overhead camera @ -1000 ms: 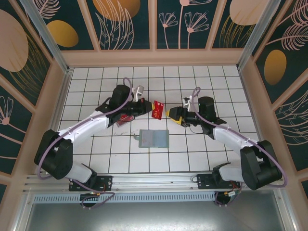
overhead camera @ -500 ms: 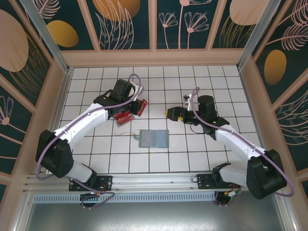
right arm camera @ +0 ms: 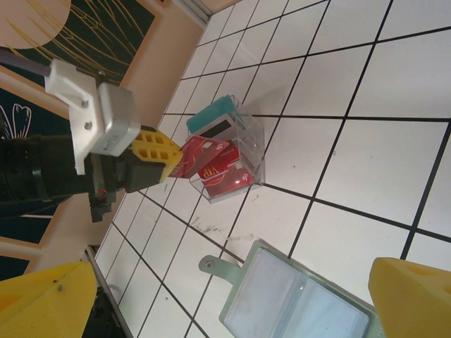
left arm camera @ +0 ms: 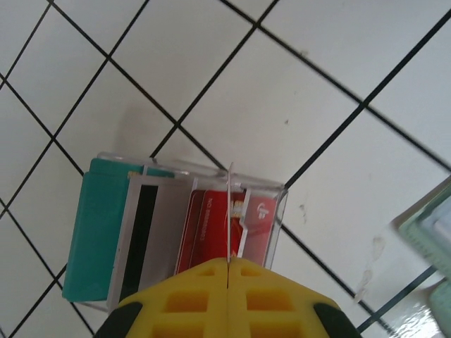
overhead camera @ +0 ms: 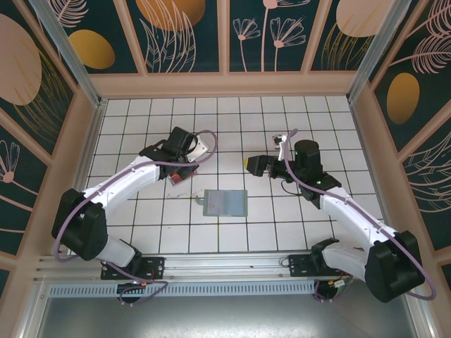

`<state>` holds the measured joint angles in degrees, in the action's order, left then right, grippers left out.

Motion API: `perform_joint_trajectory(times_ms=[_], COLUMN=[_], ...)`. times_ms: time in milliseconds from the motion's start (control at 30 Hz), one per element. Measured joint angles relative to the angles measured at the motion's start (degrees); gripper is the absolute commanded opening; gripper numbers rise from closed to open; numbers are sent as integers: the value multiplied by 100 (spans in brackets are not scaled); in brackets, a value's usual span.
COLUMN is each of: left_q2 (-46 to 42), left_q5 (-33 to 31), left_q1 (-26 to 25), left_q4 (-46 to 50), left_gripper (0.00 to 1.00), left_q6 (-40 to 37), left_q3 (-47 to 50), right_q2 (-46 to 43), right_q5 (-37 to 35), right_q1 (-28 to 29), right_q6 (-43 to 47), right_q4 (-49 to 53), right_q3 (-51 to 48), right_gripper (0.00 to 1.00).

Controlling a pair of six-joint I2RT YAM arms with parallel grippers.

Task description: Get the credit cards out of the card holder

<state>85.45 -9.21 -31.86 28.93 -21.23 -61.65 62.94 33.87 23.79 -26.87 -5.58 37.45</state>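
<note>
The flat grey-green soft card holder [overhead camera: 224, 203] lies open on the white tiled table [overhead camera: 296, 120], apart from both grippers. The left gripper [left arm camera: 229, 266] is clenched on a thin red plastic card [right arm camera: 189, 156] over the clear plastic tray [left arm camera: 278, 201] beside the teal card [left arm camera: 95, 225]. The right gripper [overhead camera: 252, 165] is spread, empty. Step judged: depositing; next, lower and release.

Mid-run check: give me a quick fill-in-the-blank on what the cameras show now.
The card in the left claw is ___.
The right claw stands ___.
In the clear box, the card farthest from the holder is ___.
Missing words: red; open; teal.
</note>
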Motion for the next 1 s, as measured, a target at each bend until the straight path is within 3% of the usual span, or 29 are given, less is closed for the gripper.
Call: perform_joint_trajectory(times_ms=[967,1000], left_q2=[107,107], left_q5=[-437,-437], left_q1=[0,0], left_q4=[-649,-669], left_gripper=[0,4], left_q6=[-492,-492], left_q3=[763,807], right_q2=[98,98], right_q5=[4,4], right_q1=[0,0], right_q6=[-24,-28], right_q4=[7,7], right_q3=[-11,-20], right_gripper=[99,99])
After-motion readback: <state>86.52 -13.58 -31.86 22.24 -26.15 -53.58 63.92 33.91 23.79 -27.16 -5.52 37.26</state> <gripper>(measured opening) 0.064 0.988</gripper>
